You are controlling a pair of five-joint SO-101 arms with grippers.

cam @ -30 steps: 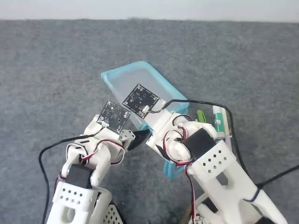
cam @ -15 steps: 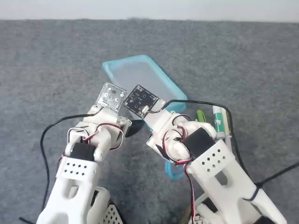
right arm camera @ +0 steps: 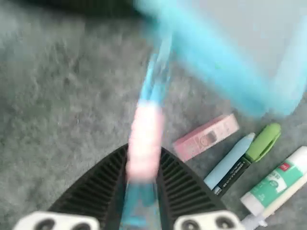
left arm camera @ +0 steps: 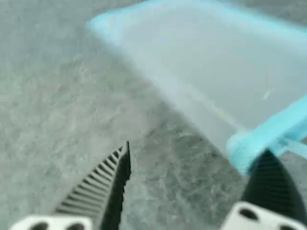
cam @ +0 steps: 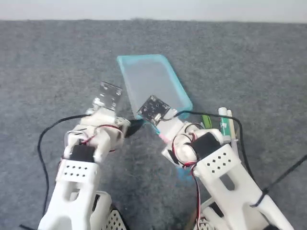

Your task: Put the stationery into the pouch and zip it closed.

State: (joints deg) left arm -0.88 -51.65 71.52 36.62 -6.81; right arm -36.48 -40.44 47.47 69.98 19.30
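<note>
The translucent pouch [cam: 151,81] with a cyan border lies slanted on the grey mat. My right gripper [right arm camera: 143,160] is shut on the pink zipper pull [right arm camera: 144,139], which hangs from a cyan strap at the pouch's near end [right arm camera: 211,62]. In the high view this gripper [cam: 161,135] sits at the pouch's near corner. My left gripper [left arm camera: 192,187] is open just left of that end, and the pouch's cyan corner [left arm camera: 249,143] lies against one finger [left arm camera: 268,182]. A pink eraser [right arm camera: 206,136], blue pen [right arm camera: 230,160], green marker [right arm camera: 261,143] and glue stick [right arm camera: 276,184] lie beside the pouch.
The loose stationery [cam: 221,123] lies right of the right arm, partly under its cable [cam: 240,143]. Bare grey mat [cam: 57,62] spreads to the left and behind the pouch.
The pouch has swung, its far end moving away and to the right. The left arm has shifted left and forward. The right arm has drawn back a little with the zipper pull.
</note>
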